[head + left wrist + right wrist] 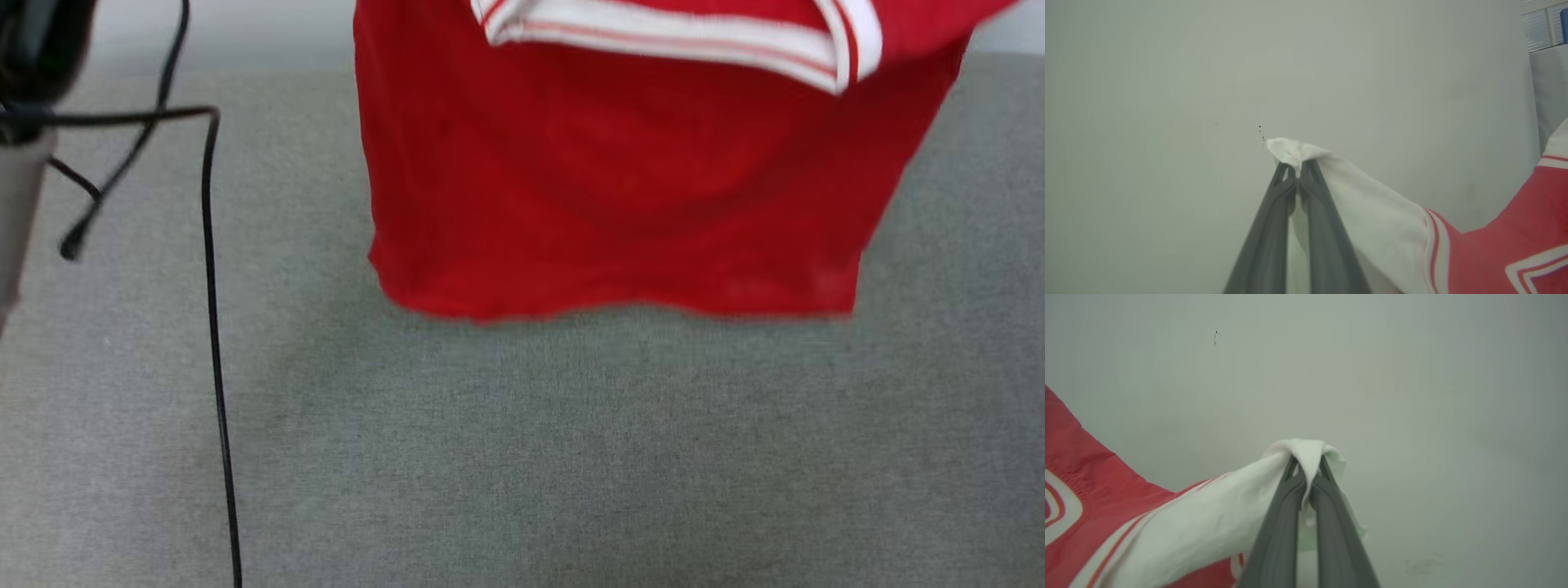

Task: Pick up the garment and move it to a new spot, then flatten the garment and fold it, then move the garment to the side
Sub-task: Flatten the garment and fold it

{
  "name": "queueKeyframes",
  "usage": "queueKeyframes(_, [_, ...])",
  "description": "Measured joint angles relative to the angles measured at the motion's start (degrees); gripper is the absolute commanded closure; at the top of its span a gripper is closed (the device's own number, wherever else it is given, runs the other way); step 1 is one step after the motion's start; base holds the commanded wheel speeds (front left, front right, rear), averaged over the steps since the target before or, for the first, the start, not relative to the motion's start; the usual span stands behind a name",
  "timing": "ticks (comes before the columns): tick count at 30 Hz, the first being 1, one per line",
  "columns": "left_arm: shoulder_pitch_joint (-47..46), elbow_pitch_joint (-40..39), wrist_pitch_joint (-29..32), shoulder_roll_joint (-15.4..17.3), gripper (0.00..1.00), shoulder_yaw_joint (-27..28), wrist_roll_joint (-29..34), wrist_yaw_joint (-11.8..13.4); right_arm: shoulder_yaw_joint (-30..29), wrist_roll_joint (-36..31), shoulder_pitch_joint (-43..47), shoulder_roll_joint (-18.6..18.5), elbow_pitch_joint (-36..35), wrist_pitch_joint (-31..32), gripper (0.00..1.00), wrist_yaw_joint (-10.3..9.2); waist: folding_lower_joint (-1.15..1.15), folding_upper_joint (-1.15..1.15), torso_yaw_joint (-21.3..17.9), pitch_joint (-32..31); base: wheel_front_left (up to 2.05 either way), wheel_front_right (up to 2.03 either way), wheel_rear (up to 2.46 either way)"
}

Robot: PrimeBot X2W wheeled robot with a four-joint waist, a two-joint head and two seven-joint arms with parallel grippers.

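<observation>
**Red jersey held up by both sleeves over grey surface**

Red garment [620, 188] hangs spread in the upper middle of the head view, plain red side toward the camera. Red-and-white striped trim [669, 41] runs across its top. The lower hem is blurred and sits over the grey fabric surface [571, 457]. Can't tell if the hem touches the surface or clears it.

Left wrist view: left gripper [1299, 173] has both dark fingers pressed together, clamped on a white sleeve tip [1294, 149]. The fabric bunches just past the fingertips. The sleeve runs down and right to striped trim, then red body cloth. Part of the striped neckline trim shows at the lower right corner.

Right wrist view: right gripper [1308, 465] is likewise clenched, pinching the second sleeve tip [1310, 447], which folds over the fingertips. That sleeve trails down and left into the red cloth, with more of the striped neckline trim at the left edge.

A pale grey wall [1167, 81] is behind both grippers, with small dark specks on it. A slatted window [1541, 24] is at the top right of the left wrist view.

A thin black cable [214, 327] drops down the left side of the head view, across the grey surface. A looped lead sits beside it at the upper left, next to the pale, out-of-focus left arm at the frame edge.
</observation>
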Motion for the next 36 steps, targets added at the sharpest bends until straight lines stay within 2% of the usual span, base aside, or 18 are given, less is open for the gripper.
queueKeyframes(10, [-15.06,15.16,-3.6,-2.43,1.0,1.1,1.44,-2.7,5.55,-3.13,-20.47,2.48,18.29,-4.44,1.0,0.0,0.01,0.0,-0.61,9.45,0.0,0.0,0.0])
queueKeyframes(18, [-18.68,28.29,-9.01,-4.12,1.0,1.4,1.62,-4.21,10.39,-5.61,-29.06,5.57,31.77,-9.12,1.0,-0.01,0.01,0.0,-0.66,14.56,0.0,0.0,0.0])
queueKeyframes(24, [-14.96,33.75,-13.61,-4.86,1.0,1.61,0.29,-5.5,13.91,-5.3,-28.43,6.84,38.86,-13.78,1.0,0.0,0.0,0.0,-0.45,14.42,0.0,0.0,0.0])
queueKeyframes(25, [-10.8,34.46,-15.94,-5.46,1.0,1.47,-0.38,-5.99,15.99,-3.97,-24.94,7.42,40.58,-16.24,1.0,0.0,0.0,0.0,-0.35,13.39,0.0,0.0,0.0])
queueKeyframes(28, [-5.67,34.24,-17.61,-5.34,1.0,1.68,-1.36,-5.95,17.77,-2.18,-20.9,7.59,40.77,-18.29,1.0,0.0,0.0,0.0,-0.31,11.94,0.0,0.0,0.0])
queueKeyframes(32, [3.6,31.15,-18.92,-4.64,1.0,2.1,-2.63,-4.95,19.78,0.46,-14.05,7.15,40.3,-20.38,1.0,0.0,-0.01,0.0,-0.21,9.47,0.0,0.0,0.0])
queueKeyframes(36, [14.11,25.91,-19.35,-3.88,1.0,2.49,-4.14,-2.74,21.03,2.96,-6.32,6.05,38.33,-21.87,1.0,0.0,-0.01,0.0,-0.04,6.52,0.0,0.0,0.0])
